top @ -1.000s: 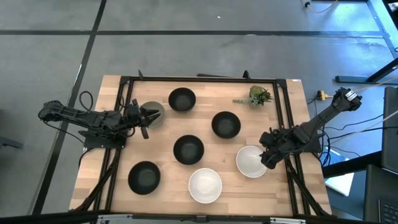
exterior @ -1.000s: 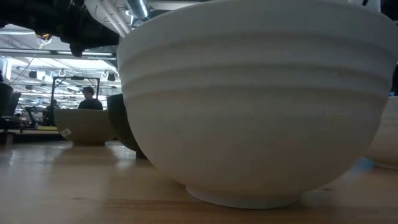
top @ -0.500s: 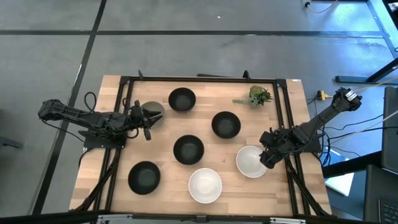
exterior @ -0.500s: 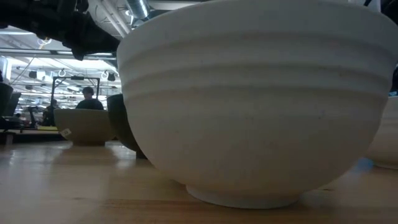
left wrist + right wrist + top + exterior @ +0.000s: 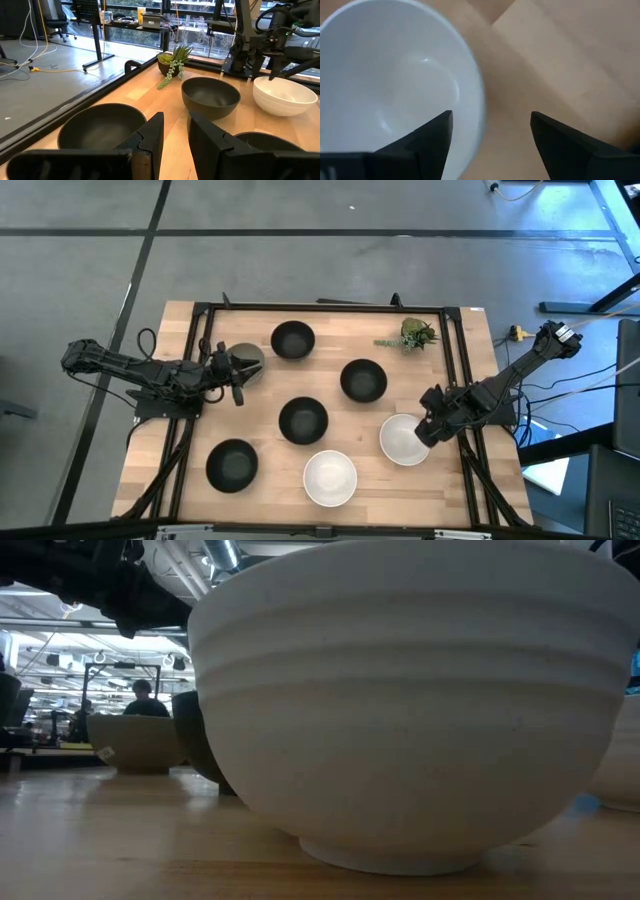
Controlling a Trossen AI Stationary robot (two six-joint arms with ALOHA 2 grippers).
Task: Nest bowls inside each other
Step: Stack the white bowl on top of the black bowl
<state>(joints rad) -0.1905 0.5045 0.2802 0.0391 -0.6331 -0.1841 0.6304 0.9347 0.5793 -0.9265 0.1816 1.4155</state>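
Note:
Seven bowls stand upright on the wooden table [image 5: 200, 500]: four black [image 5: 292, 339] [image 5: 363, 380] [image 5: 303, 420] [image 5: 232, 465], two white [image 5: 330, 478] [image 5: 403, 439], one grey-green [image 5: 250, 360]. My left gripper [image 5: 238, 375] [image 5: 175, 135] hovers over the grey-green bowl's near edge, fingers narrowly apart, with nothing between them. My right gripper [image 5: 428, 432] [image 5: 490, 135] is open over the right white bowl's rim [image 5: 479, 107], one finger above the bowl's inside and one outside it. I cannot tell whether it touches.
A small green potted plant stands at the far right. A dark frame [image 5: 320, 307] borders the table top. In the low view the near white bowl [image 5: 410, 710] fills most of the picture. A person [image 5: 143, 698] sits in the room behind.
My left gripper has barely moved, over the grey-green bowl. The bowls have not moved.

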